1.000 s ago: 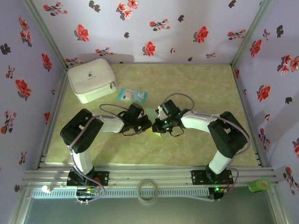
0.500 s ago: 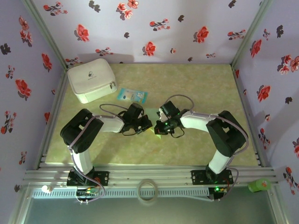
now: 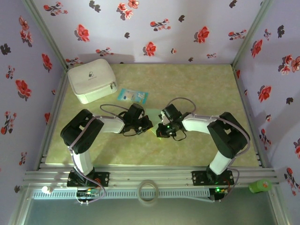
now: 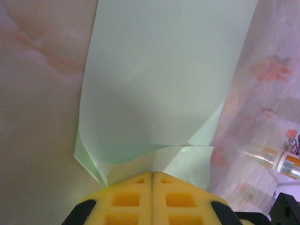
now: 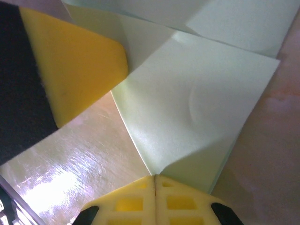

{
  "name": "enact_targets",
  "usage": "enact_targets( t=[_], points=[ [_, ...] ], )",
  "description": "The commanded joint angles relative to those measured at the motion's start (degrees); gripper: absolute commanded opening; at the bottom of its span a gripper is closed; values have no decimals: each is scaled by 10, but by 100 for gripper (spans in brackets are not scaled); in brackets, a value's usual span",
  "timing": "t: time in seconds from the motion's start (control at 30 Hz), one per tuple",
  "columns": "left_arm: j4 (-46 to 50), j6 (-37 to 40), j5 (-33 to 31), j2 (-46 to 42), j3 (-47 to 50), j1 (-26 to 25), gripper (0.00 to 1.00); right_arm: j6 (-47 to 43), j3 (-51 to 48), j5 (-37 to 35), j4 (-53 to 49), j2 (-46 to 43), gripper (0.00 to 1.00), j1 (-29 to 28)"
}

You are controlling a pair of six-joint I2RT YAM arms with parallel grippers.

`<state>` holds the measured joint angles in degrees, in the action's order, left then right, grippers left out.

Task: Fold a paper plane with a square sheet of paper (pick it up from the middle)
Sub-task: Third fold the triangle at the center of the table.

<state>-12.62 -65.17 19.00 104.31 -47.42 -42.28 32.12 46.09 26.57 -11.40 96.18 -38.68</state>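
Pale mint-green square sheet of paper [image 3: 154, 114], thin and plain, lies near the middle of the marbled yellow-green table [image 3: 206, 84], a little toward 6 o'clock from its centre, between the two black-and-white arms. The left gripper [image 3: 146, 125] reaches it from 9 o'clock and the right gripper [image 3: 161, 129] from 3 o'clock; from above the two stand very close together over the sheet.

From the left wrist, the left gripper [image 4: 152, 174] has its yellow fingers pressed flat together, the seam between them a thin line, nipping the near edge of the sheet [image 4: 164, 79]. Most of the paper runs away toward 12 o'clock, and a small flap is turned over at about 5 o'clock, just beside the fingers. The corner at 7 o'clock curls up off the table.

From the right wrist, the right gripper [image 5: 154, 177] is likewise closed tight, with the near corner of the paper [image 5: 197, 108] caught at the seam. The sheet rises from there toward 1 o'clock with a soft dent in its middle, and a yellow finger of the left gripper [image 5: 75, 65] presses on it at 10 o'clock.

A white zipped fabric pouch [image 3: 92, 79] sits in the table's 10 o'clock corner, well apart from the paper. A small blue-and-white packet [image 3: 132, 96] lies at 11 o'clock from the sheet, near it but not touching.
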Motion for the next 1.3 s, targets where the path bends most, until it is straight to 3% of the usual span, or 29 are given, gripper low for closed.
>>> enact_targets(
  t=[0.0, 0.57, 0.63, 0.73, 0.83, 1.03, 1.27],
  points=[
    [49, 17, -22, 26, 4, -1, 0, 10, -27, -5, -11, -19, 6, -1],
    [43, 8, -23, 29, 13, 0, 0, 1, -70, 10, -44, -95, 7, 18],
    [45, 10, -22, 27, 12, 0, 0, 32, -58, 37, -35, -125, 7, 24],
    [45, 9, -23, 24, 13, 0, 0, 121, -63, 58, 57, -160, 7, 25],
    [44, 8, -22, 24, 10, 0, 0, 146, -45, 84, 84, -125, 6, 25],
    [47, 12, -21, 25, 7, 0, 0, 138, 5, 49, 45, -37, 5, 25],
    [48, 13, -20, 27, 3, 0, 0, 141, 32, 66, 49, 24, 8, 25]
  ],
)
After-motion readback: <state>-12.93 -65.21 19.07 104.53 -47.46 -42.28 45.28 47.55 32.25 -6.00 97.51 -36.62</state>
